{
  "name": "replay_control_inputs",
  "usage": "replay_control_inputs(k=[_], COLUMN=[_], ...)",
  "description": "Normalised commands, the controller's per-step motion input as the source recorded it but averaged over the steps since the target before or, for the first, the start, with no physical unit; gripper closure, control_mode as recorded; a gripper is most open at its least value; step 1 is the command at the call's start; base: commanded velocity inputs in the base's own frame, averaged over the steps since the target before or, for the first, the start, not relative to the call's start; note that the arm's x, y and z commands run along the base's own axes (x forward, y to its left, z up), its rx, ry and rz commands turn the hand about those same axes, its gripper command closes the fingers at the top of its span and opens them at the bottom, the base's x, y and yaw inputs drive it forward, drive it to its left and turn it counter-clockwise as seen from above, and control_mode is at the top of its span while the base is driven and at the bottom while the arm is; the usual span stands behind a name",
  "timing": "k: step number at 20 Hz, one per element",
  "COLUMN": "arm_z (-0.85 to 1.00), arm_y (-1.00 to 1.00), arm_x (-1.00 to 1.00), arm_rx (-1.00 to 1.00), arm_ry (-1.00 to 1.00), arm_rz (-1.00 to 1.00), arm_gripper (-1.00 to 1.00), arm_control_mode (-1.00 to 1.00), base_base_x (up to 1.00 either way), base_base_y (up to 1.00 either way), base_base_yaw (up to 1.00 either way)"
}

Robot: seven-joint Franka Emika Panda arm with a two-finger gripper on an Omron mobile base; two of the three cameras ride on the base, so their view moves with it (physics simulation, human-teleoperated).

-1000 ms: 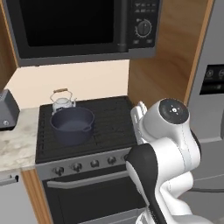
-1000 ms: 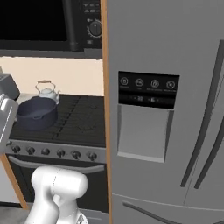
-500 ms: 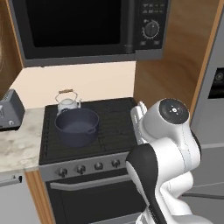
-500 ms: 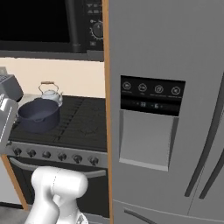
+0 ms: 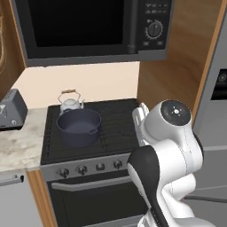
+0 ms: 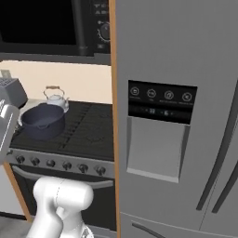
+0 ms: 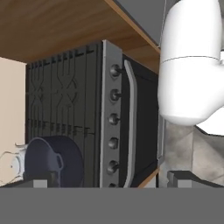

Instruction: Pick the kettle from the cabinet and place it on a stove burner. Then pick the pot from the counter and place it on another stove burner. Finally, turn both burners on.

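**Cookware on the range; knobs not yet turned**

Cookware sits where the task wants it. The kettle [image 5: 71, 102] stands upright on the rear left burner of the stove [image 5: 116, 120], its arched handle up and its body just behind the pot [image 5: 80, 127], which occupies the front left burner. The two are close together; whether they touch cannot be judged from these angles. Judged from this layout, both placing steps are finished and only the lighting of the burners is left.

The row of knobs [image 5: 92, 167] runs along the front panel above the oven door handle. In the hand view the same row appears turned on its side, with the pot [image 7: 53, 162] and kettle [image 7: 15, 166] at the lower left, which suggests the hand is rolled sideways and aimed across the front of the range.

The fingers [image 7: 111, 180] stand spread about as wide as they go, with nothing between them. That suits an approach to a small round knob, though the arm is not yet close to any.

A grey toaster [image 5: 11, 111] stands on the pale counter [image 5: 21, 147] left of the range, clear of the work.

Writing: the microwave [image 5: 88, 26] panel and the refrigerator dispenser panel [image 6: 160, 102] carry small white markings and icons, too small to read. No brand is legible anywhere.
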Motion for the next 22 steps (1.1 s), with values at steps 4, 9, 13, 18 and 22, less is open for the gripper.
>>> replay_control_inputs(k=[4, 9, 13, 18, 22], arm_z=[0.0, 0.0, 0.0, 0.0, 0.0], arm_y=[0.0, 0.0, 0.0, 0.0, 0.0], arm_x=[0.0, 0.0, 0.0, 0.0, 0.0], arm_rx=[0.0, 0.0, 0.0, 0.0, 0.0], arm_ry=[0.0, 0.0, 0.0, 0.0, 0.0], arm_rz=[0.0, 0.0, 0.0, 0.0, 0.0], arm_gripper=[-1.0, -1.0, -1.0, -1.0, -1.0], arm_control_mode=[1.0, 1.0, 1.0, 1.0, -1.0], base_base_x=[0.13, 0.34, 0.38, 0.29, 0.08], base_base_y=[-0.16, -0.1, -0.08, -0.1, -0.01], base_base_yaw=[0.2, 0.18, 0.14, 0.12, 0.03])
